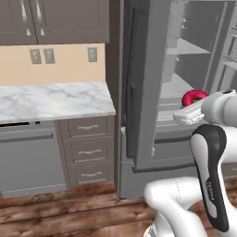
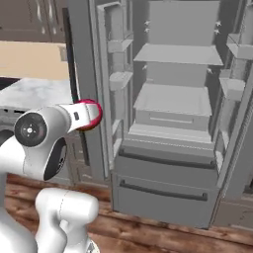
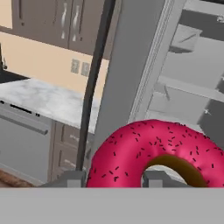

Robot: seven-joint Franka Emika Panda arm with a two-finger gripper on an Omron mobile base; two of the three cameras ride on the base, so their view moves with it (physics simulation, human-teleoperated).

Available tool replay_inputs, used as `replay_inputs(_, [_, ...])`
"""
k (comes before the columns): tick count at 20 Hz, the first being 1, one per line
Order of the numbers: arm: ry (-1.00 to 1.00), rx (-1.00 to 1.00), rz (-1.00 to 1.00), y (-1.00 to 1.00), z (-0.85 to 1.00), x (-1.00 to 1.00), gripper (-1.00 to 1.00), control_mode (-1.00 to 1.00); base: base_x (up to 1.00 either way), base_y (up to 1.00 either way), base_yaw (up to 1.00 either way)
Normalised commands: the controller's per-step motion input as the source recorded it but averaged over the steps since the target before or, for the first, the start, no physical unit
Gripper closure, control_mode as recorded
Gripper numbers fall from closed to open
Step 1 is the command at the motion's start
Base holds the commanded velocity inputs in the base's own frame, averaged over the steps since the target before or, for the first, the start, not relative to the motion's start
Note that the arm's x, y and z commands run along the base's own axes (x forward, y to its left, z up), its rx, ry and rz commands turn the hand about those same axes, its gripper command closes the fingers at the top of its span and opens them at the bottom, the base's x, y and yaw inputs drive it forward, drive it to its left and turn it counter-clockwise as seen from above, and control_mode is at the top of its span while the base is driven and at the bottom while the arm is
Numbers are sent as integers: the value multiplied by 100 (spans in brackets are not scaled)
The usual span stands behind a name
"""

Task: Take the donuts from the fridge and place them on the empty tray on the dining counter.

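I am looking at a rendered kitchen through three cameras on my rig. The fridge stands open in front of the robot, its pale grey shelves and door bins bare, with two closed drawers below them. In the hand view, a pink-iced donut with dark sprinkles sits right at the bottom of the picture, large and close. The two dark tips of the fingers rise on either side of its near rim, one outside the ring and one in its hole, so the gripper is clamped on the donut. Behind the donut in that view I see the edge of the fridge's left door and its long dark handle.

In the left base view the white arm rises from the lower right, and the donut peeks out as a red curve just above the wrist, in front of the open fridge interior. In the right base view the donut shows as a red edge at the end of the hand, level with the left fridge door and outside the shelves.

To the left of the fridge is a marble counter over brown drawers, with a grey dishwasher front beside them, a beige wall with outlets, and dark upper cabinets. The floor is reddish wood planks.
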Motion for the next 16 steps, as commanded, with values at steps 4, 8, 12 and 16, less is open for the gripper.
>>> replay_inputs(4, [0,0,0,0,0,0,100,100,0,100,0])
replay_inputs(8, [0,0,0,0,0,0,100,100,0,100,0])
replay_inputs(12, [0,0,0,0,0,0,100,100,0,100,0])
replay_inputs(16, [0,0,0,0,0,0,100,100,0,100,0])
